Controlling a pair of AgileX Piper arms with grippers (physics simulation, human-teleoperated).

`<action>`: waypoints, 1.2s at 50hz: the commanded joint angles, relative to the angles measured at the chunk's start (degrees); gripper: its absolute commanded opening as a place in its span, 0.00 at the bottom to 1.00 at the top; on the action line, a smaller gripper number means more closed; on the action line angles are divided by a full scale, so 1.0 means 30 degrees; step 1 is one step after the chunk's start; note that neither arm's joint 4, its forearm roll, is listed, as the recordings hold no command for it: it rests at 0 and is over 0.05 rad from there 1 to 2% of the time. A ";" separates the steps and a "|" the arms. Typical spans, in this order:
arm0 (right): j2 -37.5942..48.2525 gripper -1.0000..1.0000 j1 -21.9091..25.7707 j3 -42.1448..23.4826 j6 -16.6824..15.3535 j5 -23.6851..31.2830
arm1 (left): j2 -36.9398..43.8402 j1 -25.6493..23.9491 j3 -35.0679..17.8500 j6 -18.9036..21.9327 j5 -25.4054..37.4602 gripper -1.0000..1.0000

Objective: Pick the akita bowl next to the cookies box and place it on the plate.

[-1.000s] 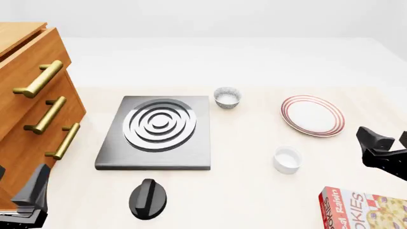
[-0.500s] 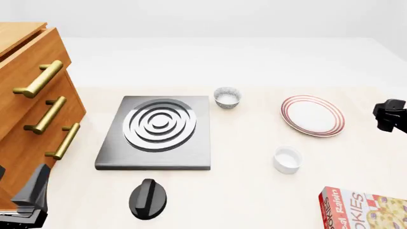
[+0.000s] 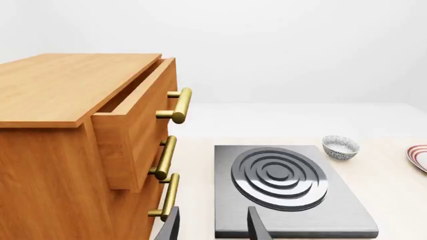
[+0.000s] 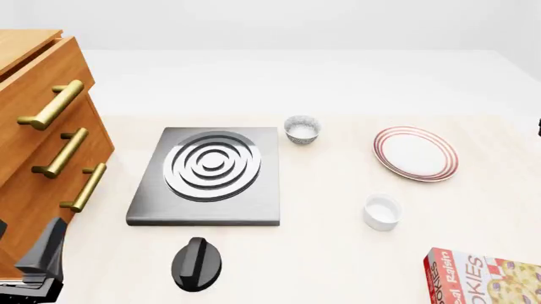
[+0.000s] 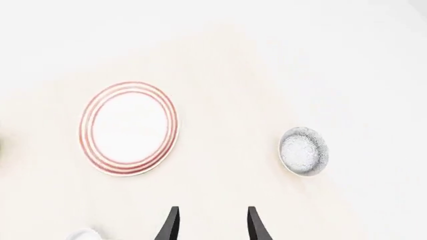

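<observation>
Right gripper (image 5: pixel 212 227): fingers apart, nothing between them, only the two dark tips visible in the right wrist view. It hangs over the table, pointed at the ground between plate (image 5: pixel 129 128) and akita bowl (image 5: pixel 303 151). The akita bowl sits upright on the table, well apart from the plate and touching nothing; white inside, speckled grey outside. It does not appear in the front view. The plate is bare. Cookies box (image 4: pixel 486 278) lies flat at the near right corner of the front view, cut off by the frame; the right wrist view does not include it, so the bowl-to-box spacing cannot be read. Plain white bowl (image 4: pixel 382 212) stands between plate and box, on the near side of the plate. A second patterned bowl (image 4: pixel 302 129) stands just beside the far right corner of the stove (image 4: pixel 207 177). Black knob (image 4: pixel 196 263) lies near the stove's front edge. Left gripper (image 3: pixel 212 230): fingers apart, empty, low at the near left by the drawer cabinet (image 3: pixel 73 130), whose top drawer is part-way out.
</observation>
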 commanded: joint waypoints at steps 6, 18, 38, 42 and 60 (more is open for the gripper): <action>0.4880 1.00 -0.3785 -0.4664 -0.1617 0.2721 | 0.0000 0.0000 0.0000 0.0000 0.0000 1.00; 0.6565 1.00 -0.5378 -0.6771 -0.2310 0.3710 | 0.0000 0.0000 0.0000 0.0000 0.0000 1.00; 0.8539 1.00 -0.6276 -1.0516 -0.2203 0.5400 | 0.0000 0.0000 0.0000 0.0000 0.0000 1.00; 0.8932 1.00 -0.6556 -1.1255 -0.1911 0.5654 | 0.0000 0.0000 0.0000 0.0000 0.0000 1.00; 1.0026 1.00 -0.7716 -1.2129 -0.1199 0.5078 | 0.0000 0.0000 0.0000 0.0000 0.0000 1.00</action>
